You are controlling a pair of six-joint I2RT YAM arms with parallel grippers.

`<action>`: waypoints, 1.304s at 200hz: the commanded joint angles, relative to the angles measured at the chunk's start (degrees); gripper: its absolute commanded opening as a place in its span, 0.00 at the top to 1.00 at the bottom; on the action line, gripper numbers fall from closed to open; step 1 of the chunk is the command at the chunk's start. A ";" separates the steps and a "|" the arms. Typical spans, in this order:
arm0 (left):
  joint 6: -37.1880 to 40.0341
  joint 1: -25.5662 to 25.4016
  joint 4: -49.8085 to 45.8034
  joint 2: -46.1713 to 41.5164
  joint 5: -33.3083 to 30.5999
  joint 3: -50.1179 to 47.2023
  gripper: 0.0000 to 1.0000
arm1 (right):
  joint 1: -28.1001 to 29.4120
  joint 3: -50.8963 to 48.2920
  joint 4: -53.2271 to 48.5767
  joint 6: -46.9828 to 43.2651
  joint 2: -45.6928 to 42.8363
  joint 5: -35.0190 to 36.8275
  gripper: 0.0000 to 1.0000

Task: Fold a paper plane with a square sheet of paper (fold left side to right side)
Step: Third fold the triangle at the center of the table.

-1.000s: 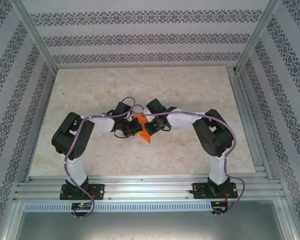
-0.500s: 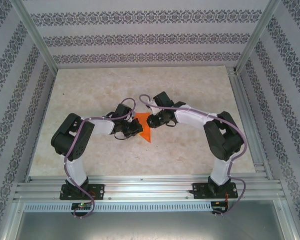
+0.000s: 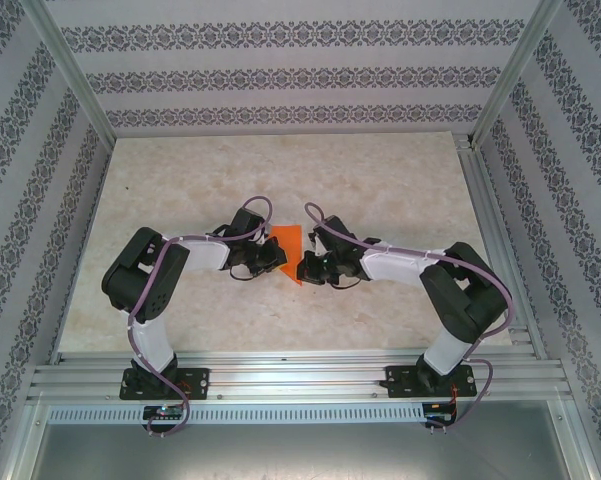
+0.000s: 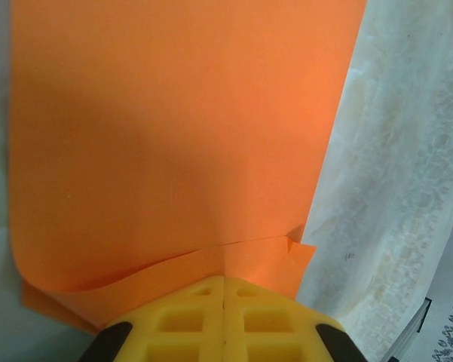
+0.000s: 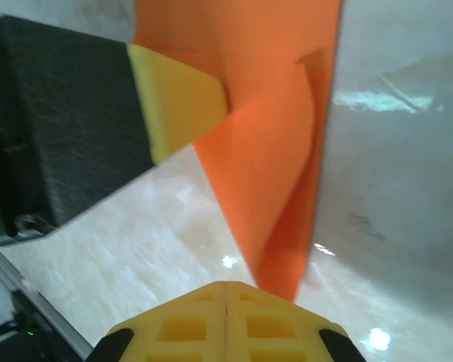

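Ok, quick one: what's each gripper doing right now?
Left gripper: closed, tips pinching the thin bright orange folded paper sheet.
Right gripper: closed, tips at that paper's pointed end; contact unclear.

Left arm (image 3: pixel 152 275) and right arm (image 3: pixel 458 295) both bend inward, elbows out, forearms low, so the grippers sit near each other with tips facing. Left gripper (image 3: pixel 274 257) has its yellow pads (image 4: pixel 182 320) closed on the orange sheet (image 3: pixel 286 243). Right gripper (image 3: pixel 306 267) is closed too, its tip meeting the sheet's lower point.
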 commanded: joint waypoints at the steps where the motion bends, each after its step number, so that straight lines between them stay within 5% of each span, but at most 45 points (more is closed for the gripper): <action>1: -0.60 -1.45 -7.59 2.31 -4.82 -2.27 0.95 | 1.50 2.73 4.32 11.24 0.23 4.85 1.00; 115: 0.12 -1.40 -9.67 2.25 -5.86 -0.67 0.95 | 2.60 7.07 0.12 15.03 8.98 5.56 1.00; 261: 0.81 -1.42 -10.98 2.61 -7.48 -0.59 0.96 | -0.70 3.49 -15.78 -0.76 5.56 2.69 1.00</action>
